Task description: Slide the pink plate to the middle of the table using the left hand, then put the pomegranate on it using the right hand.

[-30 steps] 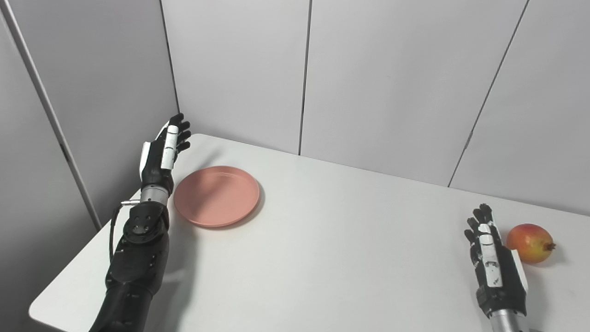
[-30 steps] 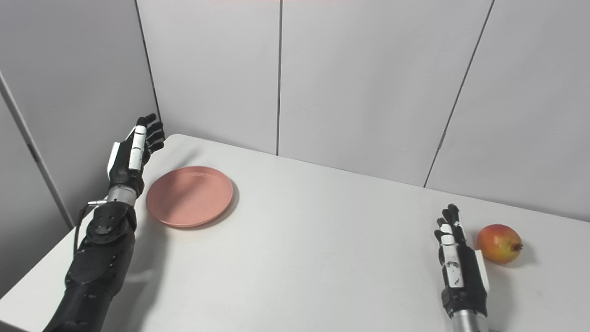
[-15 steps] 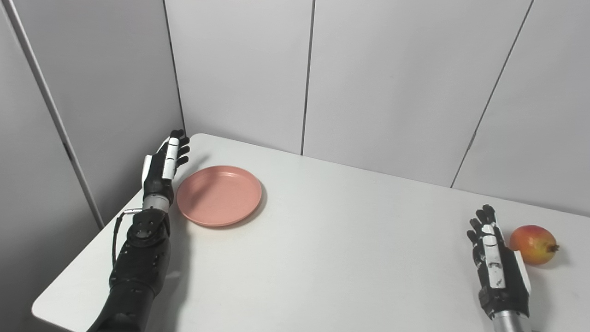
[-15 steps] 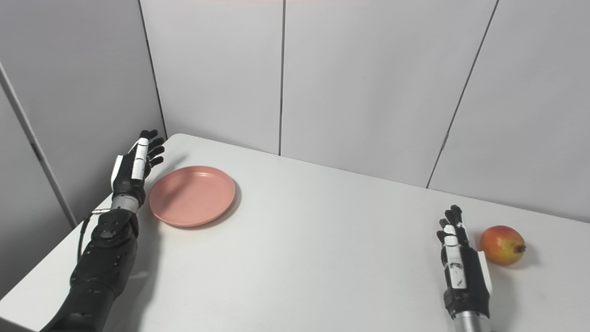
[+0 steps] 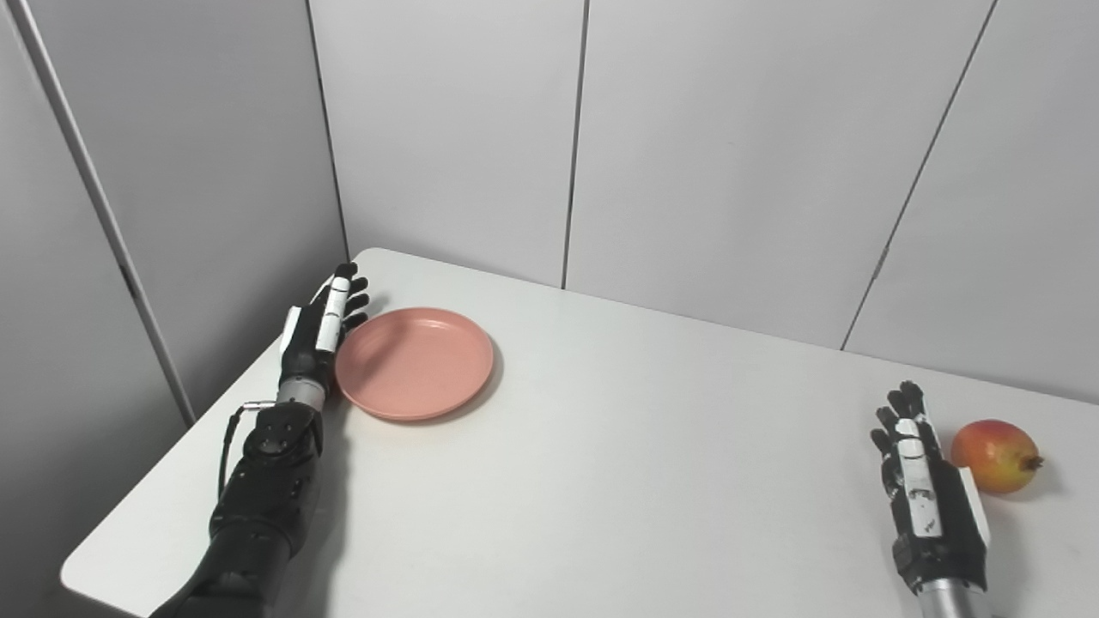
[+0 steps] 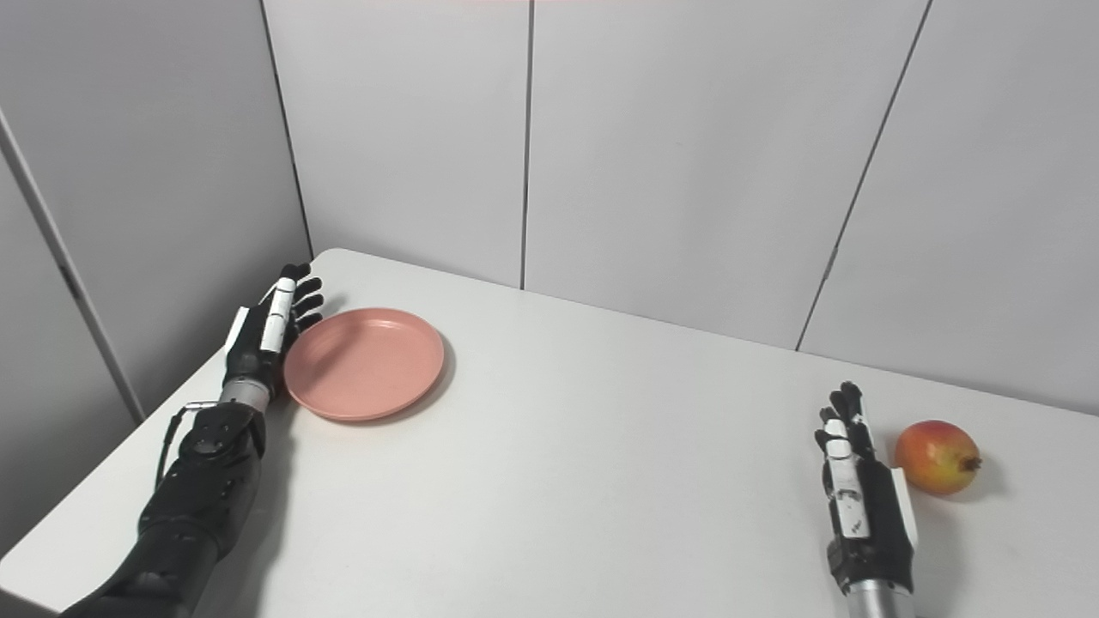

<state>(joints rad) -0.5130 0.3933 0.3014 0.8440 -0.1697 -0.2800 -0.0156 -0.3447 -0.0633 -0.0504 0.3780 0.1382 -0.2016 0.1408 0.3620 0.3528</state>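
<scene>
We see the left hand [image 5: 319, 330] at the far left corner of the white worktop [image 5: 601, 481], set on edge, with its fingers [image 5: 342, 296] extended and only slightly apart, holding nothing. Its palm side faces the plate [image 5: 415, 363] and lies right against the plate's left rim; we cannot tell whether it truly touches the rim or stands just beside it. The dark forearm runs from the near left edge of the worktop up to that hand.

The plate is pink, round and shallow. It lies flat on the worktop in the far left part, well short of the middle, and nothing lies on it.

The middle stretch of the worktop separates the plate from the right side. Grey wall panels [image 5: 730, 146] stand behind the worktop.

At the near right we note the right hand [image 6: 863, 502], also on edge, fingers extended close together and pointing away from us, holding nothing. The pomegranate [image 6: 938, 456], red and yellow, rests on the worktop just to the right of that hand, apart from it.
</scene>
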